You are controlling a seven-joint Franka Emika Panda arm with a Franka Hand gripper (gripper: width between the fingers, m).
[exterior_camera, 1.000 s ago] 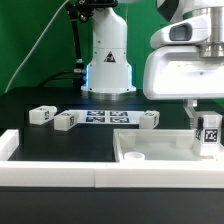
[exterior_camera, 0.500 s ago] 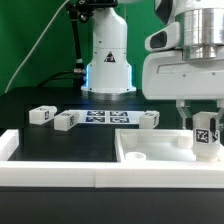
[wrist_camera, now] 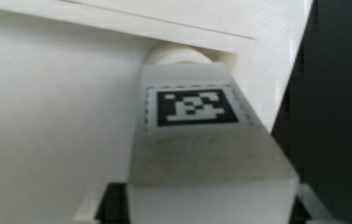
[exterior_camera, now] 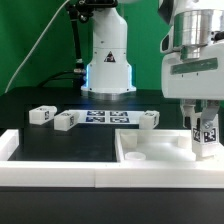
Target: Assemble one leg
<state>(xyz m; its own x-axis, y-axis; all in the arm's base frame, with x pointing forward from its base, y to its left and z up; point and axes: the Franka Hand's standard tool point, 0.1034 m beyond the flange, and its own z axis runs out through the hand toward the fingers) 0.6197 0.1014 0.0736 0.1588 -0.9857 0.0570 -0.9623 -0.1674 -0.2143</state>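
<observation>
- Gripping the leg (exterior_camera: 207, 138), the gripper (exterior_camera: 204, 128) hangs at the exterior view's right. Its fingers (exterior_camera: 190, 120) are drawn narrow against the peg's sides, and the leg stands upright between them.
- The exterior view places the leg's lower end over the corner of the flat white panel (exterior_camera: 150, 146) at that view's right. It does not settle whether the end touches the panel.
- Only the exterior view shows the others. A first spare leg (exterior_camera: 41, 115) and a second spare leg (exterior_camera: 67, 121) lie near each other on the black table (exterior_camera: 30, 140).
- A third spare leg (exterior_camera: 149, 121) lies well apart from those two, just behind the panel. The marker board (exterior_camera: 105, 118) lies between the second and the third.
- That view alone also takes in the arm's base (exterior_camera: 108, 60) at the back and a white rail (exterior_camera: 50, 172) along the front.
- The wrist view looks down the held leg (wrist_camera: 194, 150) and gives what the other cannot: its square tag face-on and its rounded tip.
- The tip sits at the edge of the panel (wrist_camera: 48, 110), and the dark table (wrist_camera: 342, 120) shows beyond that edge.
- The finger pads there are no more than dim strips at the leg's flanks, too blurred to read.
</observation>
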